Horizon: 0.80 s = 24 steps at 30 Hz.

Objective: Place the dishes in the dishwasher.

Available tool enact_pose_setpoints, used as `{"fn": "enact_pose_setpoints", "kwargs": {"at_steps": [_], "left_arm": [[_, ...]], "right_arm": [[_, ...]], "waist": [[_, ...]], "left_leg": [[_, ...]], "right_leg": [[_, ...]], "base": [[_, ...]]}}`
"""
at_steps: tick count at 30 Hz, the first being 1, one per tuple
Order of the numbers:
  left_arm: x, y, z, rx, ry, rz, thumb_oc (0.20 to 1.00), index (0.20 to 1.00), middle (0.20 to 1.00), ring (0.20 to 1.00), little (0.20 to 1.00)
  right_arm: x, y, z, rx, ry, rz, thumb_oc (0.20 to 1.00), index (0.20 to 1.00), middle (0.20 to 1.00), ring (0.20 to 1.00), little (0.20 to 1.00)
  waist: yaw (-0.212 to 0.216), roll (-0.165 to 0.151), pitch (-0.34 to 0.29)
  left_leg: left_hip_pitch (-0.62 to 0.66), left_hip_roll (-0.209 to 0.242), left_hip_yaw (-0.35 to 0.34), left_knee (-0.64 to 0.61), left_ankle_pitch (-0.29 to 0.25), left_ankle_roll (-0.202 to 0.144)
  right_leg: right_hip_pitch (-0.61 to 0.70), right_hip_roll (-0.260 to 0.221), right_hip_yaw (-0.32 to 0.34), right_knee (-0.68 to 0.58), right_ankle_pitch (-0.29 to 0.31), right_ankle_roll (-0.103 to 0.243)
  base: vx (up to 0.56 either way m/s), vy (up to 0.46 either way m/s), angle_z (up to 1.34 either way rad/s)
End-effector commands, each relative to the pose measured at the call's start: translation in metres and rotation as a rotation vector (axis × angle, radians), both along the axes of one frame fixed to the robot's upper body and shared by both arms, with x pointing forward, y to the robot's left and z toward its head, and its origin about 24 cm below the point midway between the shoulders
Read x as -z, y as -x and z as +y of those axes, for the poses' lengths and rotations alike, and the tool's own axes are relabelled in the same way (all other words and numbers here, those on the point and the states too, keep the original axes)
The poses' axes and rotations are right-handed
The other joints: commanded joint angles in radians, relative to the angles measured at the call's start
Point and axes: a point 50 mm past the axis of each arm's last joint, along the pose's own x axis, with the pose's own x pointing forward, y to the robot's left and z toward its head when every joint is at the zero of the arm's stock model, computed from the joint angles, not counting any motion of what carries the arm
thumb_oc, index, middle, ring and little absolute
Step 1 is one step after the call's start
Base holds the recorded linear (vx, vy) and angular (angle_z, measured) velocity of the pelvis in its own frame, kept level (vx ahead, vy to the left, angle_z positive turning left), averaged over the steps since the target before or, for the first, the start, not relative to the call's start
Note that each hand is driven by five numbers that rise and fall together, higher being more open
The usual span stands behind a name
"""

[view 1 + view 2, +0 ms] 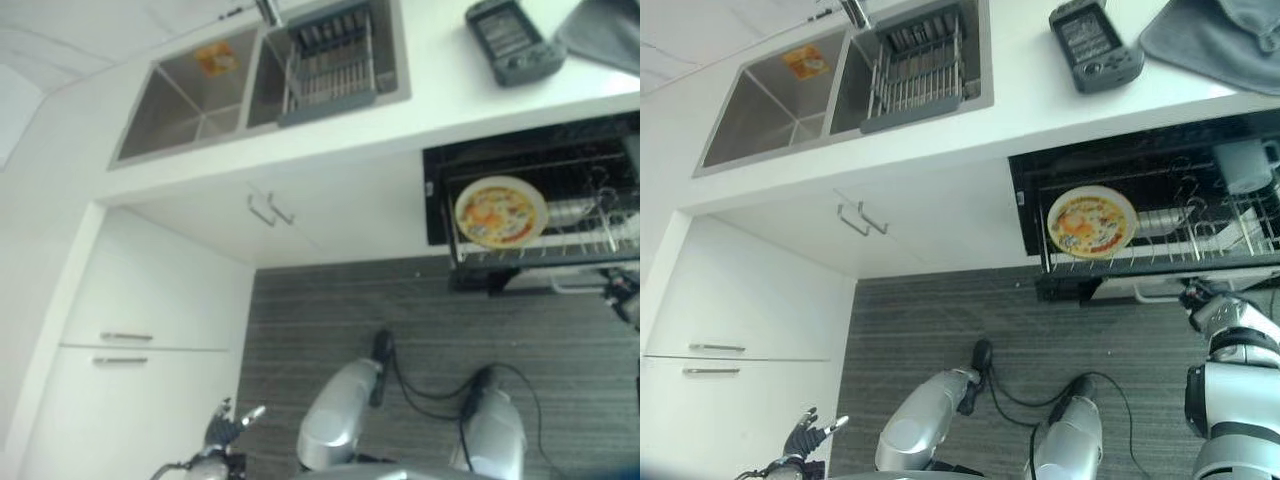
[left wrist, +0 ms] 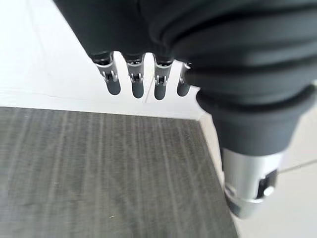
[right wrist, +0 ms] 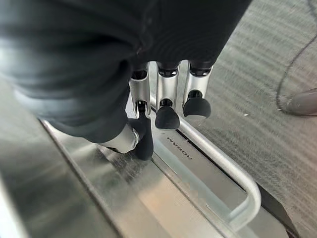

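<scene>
My right hand [image 3: 163, 111] is closed around the dishwasher door handle [image 3: 218, 173], holding it; a hasty lift could rattle the plate [image 1: 1091, 222] off its rack [image 1: 1160, 250].

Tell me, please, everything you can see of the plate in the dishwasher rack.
The plate is round, with a pale rim and a yellow-orange pattern over its face. It lies nearly flat, face up, on the wire tines at the left end of the pulled-out dishwasher rack, below the white counter. Only the rack touches it; neither hand is on it.
</scene>
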Motion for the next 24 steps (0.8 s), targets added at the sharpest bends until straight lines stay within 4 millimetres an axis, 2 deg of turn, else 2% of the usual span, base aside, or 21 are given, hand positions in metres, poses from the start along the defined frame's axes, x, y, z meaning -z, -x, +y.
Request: {"fn": "enact_pose_setpoints", "kwargs": {"at_steps": [1, 3, 5, 6, 7, 12, 18, 20, 21, 24], "left_arm": [[-0.003, 0.016, 0.025, -0.023, -0.039, 0.057, 1.000, 1.000, 1.000, 1.000, 1.000], [-0.005, 0.016, 0.030, -0.031, -0.033, 0.057, 1.000, 1.000, 1.000, 1.000, 1.000], [-0.008, 0.015, 0.036, -0.033, -0.036, 0.057, 1.000, 1.000, 1.000, 1.000, 1.000], [-0.009, 0.014, 0.039, -0.032, -0.038, 0.057, 1.000, 1.000, 1.000, 1.000, 1.000], [-0.011, 0.014, 0.044, -0.032, -0.045, 0.061, 1.000, 1.000, 1.000, 1.000, 1.000], [-0.013, 0.017, 0.051, -0.029, -0.052, 0.082, 1.000, 1.000, 1.000, 1.000, 1.000], [-0.017, 0.022, 0.064, -0.016, -0.075, 0.113, 1.000, 1.000, 1.000, 1.000, 1.000], [-0.019, 0.025, 0.071, -0.016, -0.093, 0.139, 1.000, 1.000, 1.000, 1.000, 1.000], [-0.019, 0.032, 0.078, -0.006, -0.112, 0.170, 1.000, 1.000, 1.000, 1.000, 1.000], [-0.020, 0.036, 0.083, 0.008, -0.121, 0.192, 1.000, 1.000, 1.000, 1.000, 1.000]], "right_arm": [[-0.033, -0.021, 0.009, -0.052, 0.090, -0.040, 0.200, 0.200, 0.200, 0.200, 0.200], [-0.066, -0.029, 0.006, -0.049, 0.174, -0.085, 0.200, 0.200, 0.200, 0.200, 0.200], [-0.090, -0.034, 0.007, -0.046, 0.239, -0.117, 0.200, 0.200, 0.200, 0.200, 0.200], [-0.103, -0.036, 0.007, -0.045, 0.276, -0.136, 0.200, 0.200, 0.200, 0.200, 0.200], [-0.131, -0.039, 0.008, -0.037, 0.335, -0.177, 0.200, 0.200, 0.200, 0.200, 0.200], [-0.192, -0.034, 0.006, -0.014, 0.503, -0.239, 0.200, 0.200, 0.200, 0.200, 0.200], [-0.241, -0.024, 0.008, 0.001, 0.773, -0.255, 0.200, 0.200, 0.200, 0.200, 0.200], [-0.256, -0.021, 0.011, -0.005, 0.874, -0.250, 0.200, 0.200, 0.200, 0.200, 0.200], [-0.274, -0.015, 0.012, -0.002, 0.962, -0.273, 0.200, 0.200, 0.200, 0.200, 0.200], [-0.286, -0.010, 0.013, 0.005, 1.038, -0.311, 0.200, 0.200, 0.200, 0.200, 0.200]], "waist": [[0.043, 0.030, -0.028], [0.061, 0.054, -0.031], [0.075, 0.062, -0.034], [0.081, 0.064, -0.036], [0.095, 0.063, -0.042], [0.130, 0.051, -0.061], [0.146, 0.039, -0.069], [0.146, 0.021, -0.075], [0.152, 0.018, -0.085], [0.155, 0.018, -0.090]], "left_leg": [[-0.009, -0.003, -0.067, -0.031, 0.172, -0.027], [-0.012, -0.005, -0.083, -0.092, 0.209, -0.024], [-0.013, -0.004, -0.090, -0.132, 0.230, -0.025], [-0.014, -0.005, -0.092, -0.141, 0.236, -0.024], [-0.022, -0.006, -0.094, -0.146, 0.238, -0.020], [-0.037, -0.012, -0.103, -0.152, 0.245, -0.011], [-0.039, -0.001, -0.097, -0.150, 0.250, -0.013], [-0.022, -0.003, -0.093, -0.157, 0.230, -0.019], [-0.018, -0.001, -0.089, -0.156, 0.230, -0.021], [-0.024, -0.002, -0.093, -0.147, 0.231, -0.020]], "right_leg": [[0.046, 0.006, 0.005, -0.063, 0.041, 0.032], [0.035, 0.015, 0.007, -0.053, 0.025, 0.031], [0.032, 0.023, 0.004, -0.054, 0.013, 0.031], [0.030, 0.026, 0.001, -0.054, 0.009, 0.030], [0.017, 0.020, -0.008, -0.039, -0.001, 0.030], [0.010, 0.005, -0.024, -0.019, -0.014, 0.034], [0.037, -0.003, -0.050, -0.029, -0.015, 0.037], [0.058, -0.006, -0.050, -0.036, -0.042, 0.045], [0.083, -0.010, -0.066, -0.050, -0.041, 0.046], [0.086, -0.013, -0.067, -0.042, -0.042, 0.048]], "base": [[0.01, 0.069, 0.17], [0.03, 0.051, -0.04], [0.00, 0.000, 0.00], [0.01, -0.032, -0.04], [0.00, 0.000, 0.00], [0.05, -0.024, 0.04], [0.06, -0.051, 0.11], [0.16, -0.100, 0.16], [0.08, -0.039, 0.15], [0.04, -0.006, 0.02]]}}
